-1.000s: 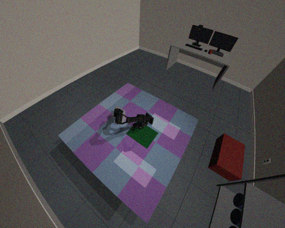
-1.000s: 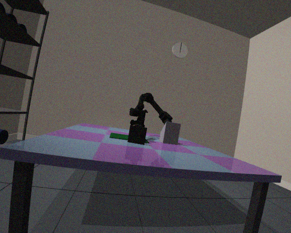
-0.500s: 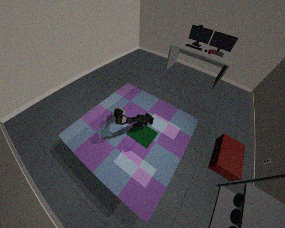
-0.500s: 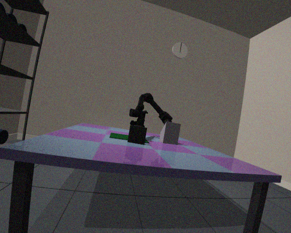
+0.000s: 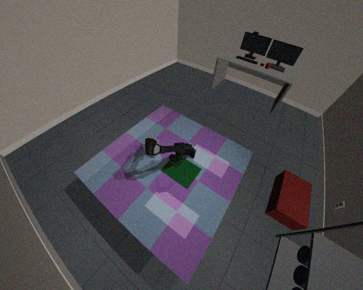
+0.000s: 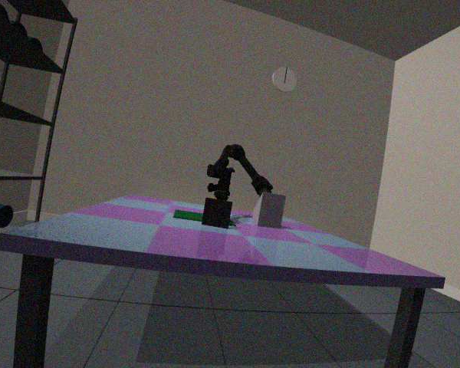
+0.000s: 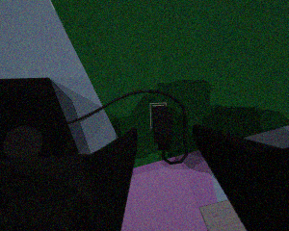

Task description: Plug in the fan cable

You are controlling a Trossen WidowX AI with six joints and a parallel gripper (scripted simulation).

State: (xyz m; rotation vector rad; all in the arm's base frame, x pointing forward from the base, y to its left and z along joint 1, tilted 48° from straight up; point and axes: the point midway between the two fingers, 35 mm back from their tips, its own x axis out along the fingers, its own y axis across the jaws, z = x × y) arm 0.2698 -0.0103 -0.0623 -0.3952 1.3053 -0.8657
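Observation:
The green board [image 5: 182,173] [image 6: 186,215] [image 7: 135,38] lies flat on the table. My gripper [image 7: 164,131] is open, with one dark finger on each side of the black plug [image 7: 162,126] and a gap on both sides. The plug sits at the pale-rimmed header [image 7: 158,104] near the board's edge; how deep it sits cannot be told. The black cable [image 7: 144,90] arches from the fan and loops round to the plug's lower end. The fan [image 7: 23,141] is a black block with a round hub, left in the wrist view.
The chequered table [image 5: 134,215] [image 6: 206,245] carries everything. A pale block [image 6: 271,209] stands to the right of the arm's lower part in the exterior view. A black block [image 6: 217,212], apparently the fan, stands in front of the board there. A tan patch [image 7: 223,217] lies low in the wrist view.

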